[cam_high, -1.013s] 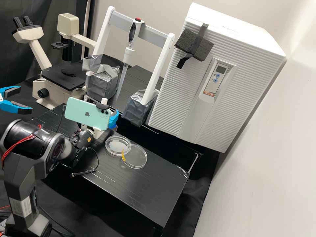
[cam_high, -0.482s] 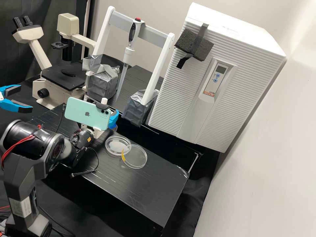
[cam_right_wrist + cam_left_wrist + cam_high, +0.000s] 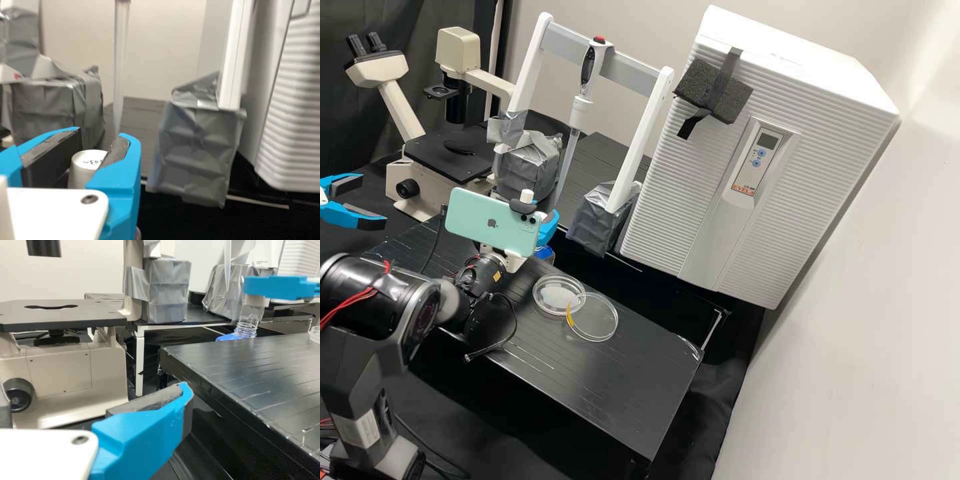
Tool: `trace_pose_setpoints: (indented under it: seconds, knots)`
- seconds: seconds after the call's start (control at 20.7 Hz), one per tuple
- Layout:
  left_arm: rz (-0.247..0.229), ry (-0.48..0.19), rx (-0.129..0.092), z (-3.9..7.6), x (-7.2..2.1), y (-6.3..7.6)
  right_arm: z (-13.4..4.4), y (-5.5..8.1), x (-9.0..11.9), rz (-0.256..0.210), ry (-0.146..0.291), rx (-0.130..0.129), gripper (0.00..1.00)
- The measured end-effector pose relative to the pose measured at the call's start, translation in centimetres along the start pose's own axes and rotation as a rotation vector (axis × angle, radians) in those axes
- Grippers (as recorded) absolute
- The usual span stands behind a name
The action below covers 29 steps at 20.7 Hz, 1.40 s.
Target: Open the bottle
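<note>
Cabinet [image 3: 787, 167] of ribbed white casing takes up the right and far side, with a small display, two round buttons and a strip of red print too small to make out. Left of it, on the far side, stands a beige microscope [image 3: 420, 153]. Between the two is a white frame [image 3: 540, 60] holding a pipette [image 3: 577, 127] tip down, the frame's feet wrapped in grey tape.

On the near left, the right arm [image 3: 373, 313] rises from its base, bends at a thick dark joint and reaches right and away over the raised black platform [image 3: 620, 373]. A mint-green phone [image 3: 495, 227] is clamped across its wrist.

The right gripper [image 3: 95, 150] is held level at the platform's far left edge. Its blue fingers are closed to a narrow gap and press on both sides of the white cap [image 3: 87, 162]. The left gripper [image 3: 367, 200] hangs at the far left edge beside the microscope, level, with its fingers spread wide and nothing between them.

Two clear petri dishes [image 3: 577, 305] lie overlapping near the platform's middle.

The bottle [image 3: 248, 322] is clear plastic and stands upright, long axis vertical, mouth up under the cap. Its foot is hidden behind the platform's edge, with something blue just beside it. The cap's top bears a dark handwritten mark that cannot be read.
</note>
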<state>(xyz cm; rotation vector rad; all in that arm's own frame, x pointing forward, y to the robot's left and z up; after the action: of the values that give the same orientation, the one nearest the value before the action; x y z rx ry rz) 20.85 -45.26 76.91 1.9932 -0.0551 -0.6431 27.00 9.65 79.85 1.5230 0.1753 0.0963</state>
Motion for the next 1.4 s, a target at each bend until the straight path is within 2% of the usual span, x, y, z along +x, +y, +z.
trace_pose_setpoints:
  seconds: [0.14, 0.39, 0.53, 0.68, 0.82, 0.92, 1.11, 1.21, 1.4]
  knots:
    - [-0.010, 0.003, -0.007, -0.1, 0.07, -0.2, -0.5, 0.5, -0.5, 0.015, 0.020, 0.003, 0.00]
    - [-0.019, 0.005, -0.013, -0.2, 0.14, -0.4, -0.7, 0.7, -3.5, 0.016, 0.033, 0.009, 0.00]
    - [-0.025, 0.007, -0.018, -0.3, 0.18, -0.6, -1.1, 0.0, -5.9, -0.013, 0.064, 0.020, 0.00]
    - [-0.025, 0.005, -0.017, -0.3, 0.30, -0.5, -1.7, -1.0, -8.2, -0.051, 0.108, 0.047, 0.00]
    - [-0.019, 0.003, -0.013, -0.3, 0.43, -0.4, -1.7, -2.3, -9.8, -0.111, 0.127, 0.037, 0.00]
    - [-0.019, 0.003, -0.013, -0.3, 0.43, -0.4, -1.3, -2.9, -10.4, -0.136, 0.111, 0.045, 0.00]
    - [-0.019, 0.003, -0.013, -0.3, 0.43, -0.4, -0.8, -3.6, -10.7, -0.169, 0.088, 0.015, 0.00]
    - [-0.019, 0.003, -0.013, -0.3, 0.43, -0.4, -0.6, -3.5, -10.6, -0.159, 0.077, 0.002, 0.00]
    - [-0.019, 0.003, -0.013, -0.3, 0.43, -0.4, -0.4, -3.1, -10.5, -0.127, 0.071, 0.000, 0.00]
